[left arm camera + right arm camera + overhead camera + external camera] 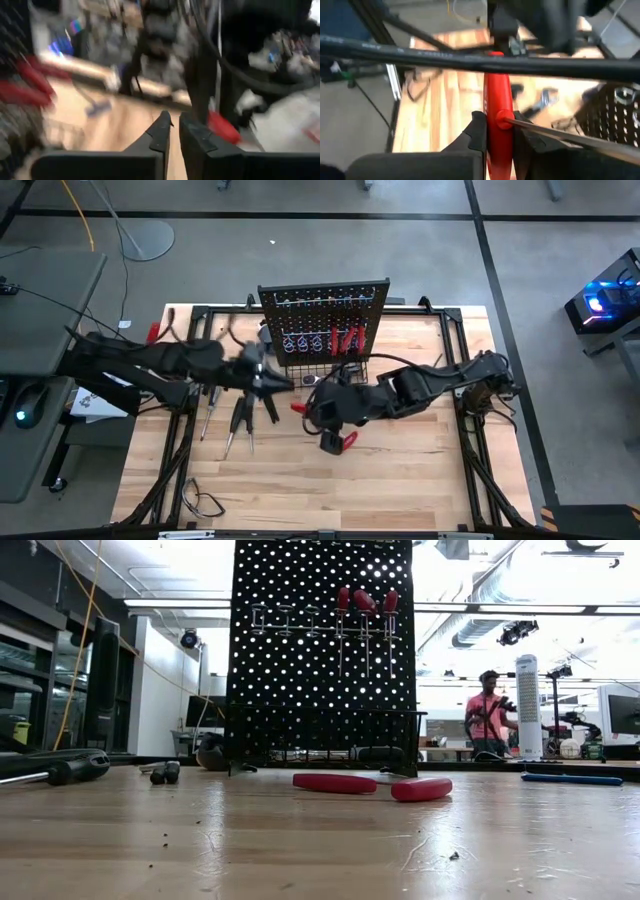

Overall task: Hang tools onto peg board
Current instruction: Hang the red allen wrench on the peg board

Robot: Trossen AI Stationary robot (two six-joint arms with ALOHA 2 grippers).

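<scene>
blurred: left gripper [175, 131] surroundings | hidden: peg board [322, 650] top edge

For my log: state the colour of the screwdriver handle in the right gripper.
Red handle; right wrist view shows it best.
</scene>
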